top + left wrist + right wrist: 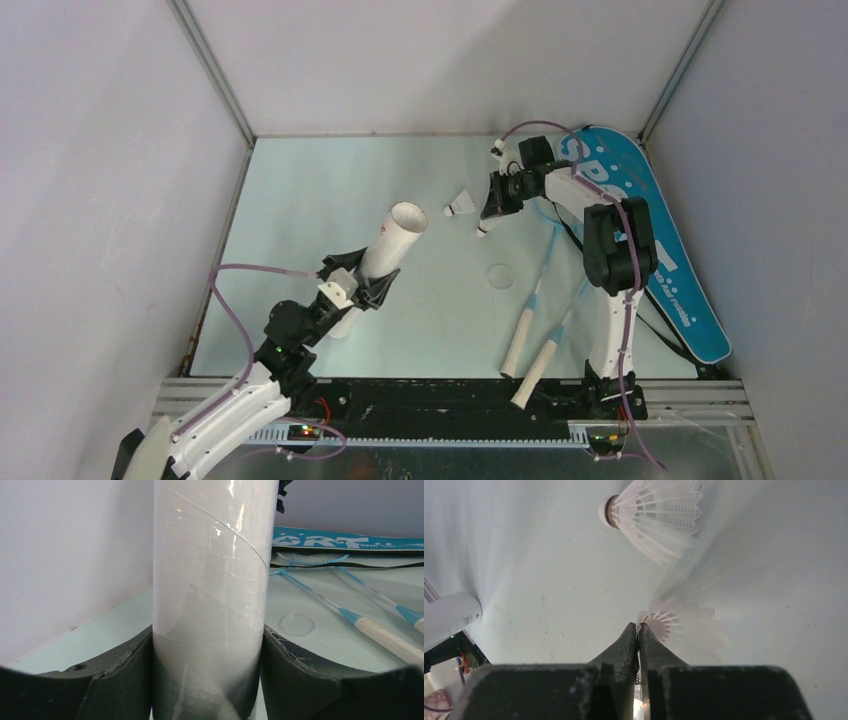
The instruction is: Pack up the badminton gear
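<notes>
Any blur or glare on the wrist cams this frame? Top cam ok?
Left wrist: glare streaks on the tube; fingers soft; rackets behind are sharp. Right wrist: near shuttlecock at the right gripper is smeared; far shuttlecock is crisp. Top external: evenly lit, sharp.

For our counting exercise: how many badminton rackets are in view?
2. The first racket lies on the table right of centre; the second racket lies beside it, toward the bag.
</notes>
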You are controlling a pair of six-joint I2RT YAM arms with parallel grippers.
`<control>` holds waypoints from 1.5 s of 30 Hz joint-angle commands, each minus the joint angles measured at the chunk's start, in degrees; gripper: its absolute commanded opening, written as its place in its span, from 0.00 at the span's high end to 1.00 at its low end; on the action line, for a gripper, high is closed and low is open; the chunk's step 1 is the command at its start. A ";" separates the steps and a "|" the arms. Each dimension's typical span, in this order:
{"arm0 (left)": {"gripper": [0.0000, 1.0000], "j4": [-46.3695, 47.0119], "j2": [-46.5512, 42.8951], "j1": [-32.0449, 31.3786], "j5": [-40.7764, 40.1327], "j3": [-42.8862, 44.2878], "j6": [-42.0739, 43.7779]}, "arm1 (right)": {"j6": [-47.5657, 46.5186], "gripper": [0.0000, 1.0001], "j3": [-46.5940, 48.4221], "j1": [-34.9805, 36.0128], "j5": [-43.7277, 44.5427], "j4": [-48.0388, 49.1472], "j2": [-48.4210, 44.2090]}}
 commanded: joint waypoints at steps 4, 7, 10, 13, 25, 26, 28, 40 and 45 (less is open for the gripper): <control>0.32 1.09 -0.76 -0.19 -0.02 -0.34 -0.13 | -0.39 1.00 -3.52 1.72 2.44 3.93 -12.74; 0.32 1.12 -0.50 -0.18 0.82 -0.32 0.07 | -1.96 1.00 -6.32 3.40 4.82 5.09 -18.34; 0.32 0.61 0.17 -0.19 1.73 0.17 0.84 | -3.69 1.00 -8.27 5.32 6.73 6.56 -26.24; 0.32 -0.79 0.90 -0.18 3.66 0.80 2.06 | -5.15 1.00 -12.04 8.48 8.82 9.57 -33.61; 0.32 -4.83 2.60 -0.19 11.30 3.02 7.02 | -6.99 1.00 -27.51 16.41 -6.29 31.81 -62.04; 0.32 -4.87 2.67 -0.19 11.36 3.05 7.17 | -7.05 1.00 -27.78 16.83 -9.19 31.83 -62.39; 0.32 -5.75 2.86 -0.19 11.47 3.26 7.62 | -7.75 1.00 -27.89 17.78 -11.62 31.50 -62.84; 0.32 -7.22 1.74 -0.16 13.36 3.36 8.60 | -13.64 1.00 -27.90 23.69 -11.83 26.11 -60.71; 0.32 -7.13 1.08 -0.17 13.12 3.06 8.60 | -12.80 1.00 -27.95 24.05 -12.54 24.94 -59.39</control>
